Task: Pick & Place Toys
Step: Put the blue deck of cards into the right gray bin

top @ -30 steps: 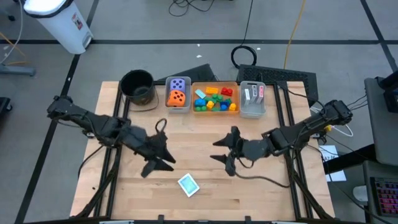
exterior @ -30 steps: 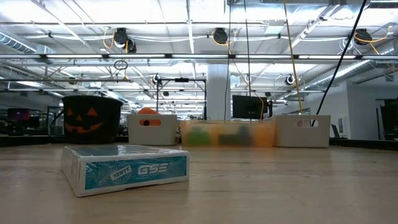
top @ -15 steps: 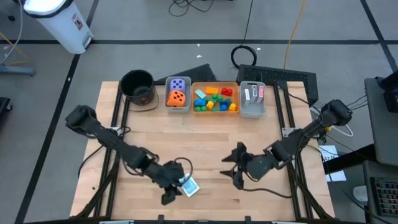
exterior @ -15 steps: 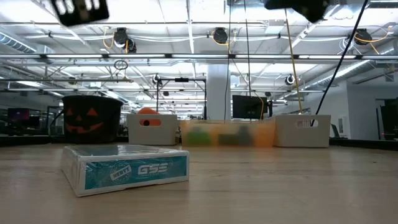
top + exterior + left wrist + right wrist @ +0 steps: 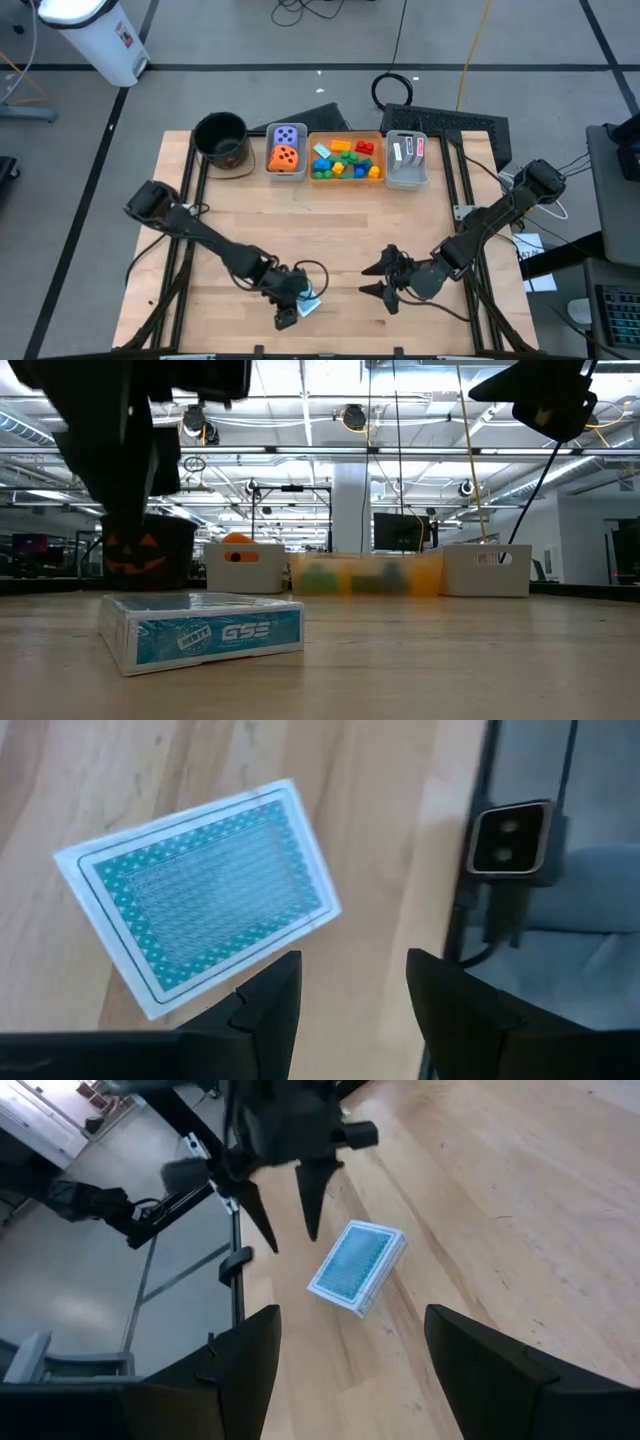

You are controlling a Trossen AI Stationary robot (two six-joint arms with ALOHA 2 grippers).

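A teal card pack (image 5: 200, 935) lies flat on the wooden table near its front edge; it also shows in the low view (image 5: 200, 630) and the high view (image 5: 309, 304). My left gripper (image 5: 345, 1010) hangs open just above the pack, fingers slanting down, clear of it; the right wrist view shows those fingers (image 5: 310, 1205) beside the pack (image 5: 357, 1265). My right gripper (image 5: 371, 279) is open with nothing between its fingers, to the right of the pack and higher up. Two dice (image 5: 286, 148), coloured bricks (image 5: 345, 160) and cards (image 5: 406, 152) lie in bins at the back.
A black pot (image 5: 222, 138) stands at the back left. Beside it is a row of bins: a grey one (image 5: 270, 140), an orange one (image 5: 345, 134) and a second grey one (image 5: 405, 181). The table's front edge with a camera (image 5: 510, 838) is close to the pack.
My left gripper has come down and gone toward the table's near edge, stopping over the teal pack, with its fingers tipped further down. My right gripper has also sunk and gone toward the near edge, rolling as it went. The pack has not moved.
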